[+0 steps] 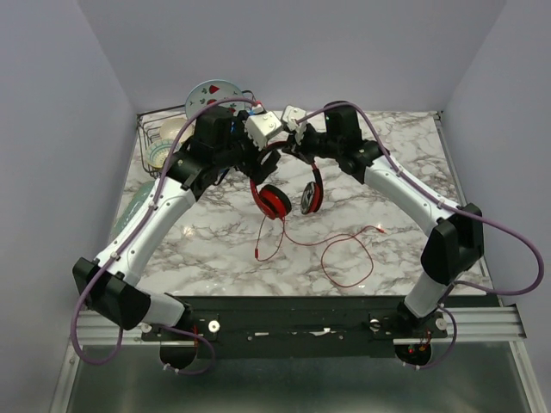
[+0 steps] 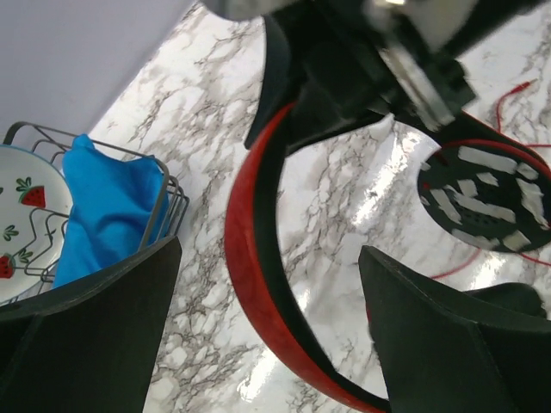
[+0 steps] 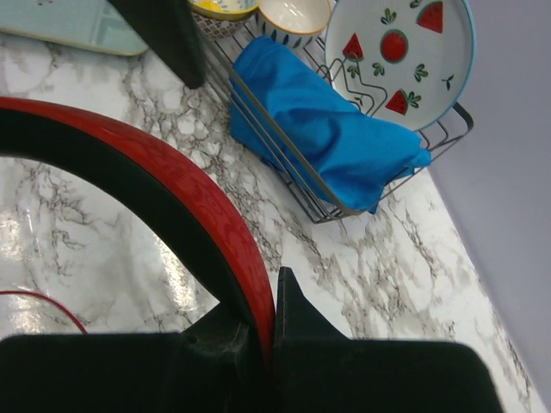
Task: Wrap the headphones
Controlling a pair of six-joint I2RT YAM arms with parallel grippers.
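Two states: right gripper (image 3: 274, 297) clamped on headband (image 3: 189, 194) of headphones (image 1: 275, 202); left gripper (image 2: 269, 249) wide open, its fingers (image 2: 86, 344) flanking the headband

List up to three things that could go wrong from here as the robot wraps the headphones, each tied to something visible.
1. The right gripper pinches the headphones at one narrow spot on the headband; they could twist or slip out.
2. The cable lies in loose loops on the table; it may tangle or snag when pulled.
3. The open left gripper straddles the headband close to the right gripper; closing there might make the two collide.
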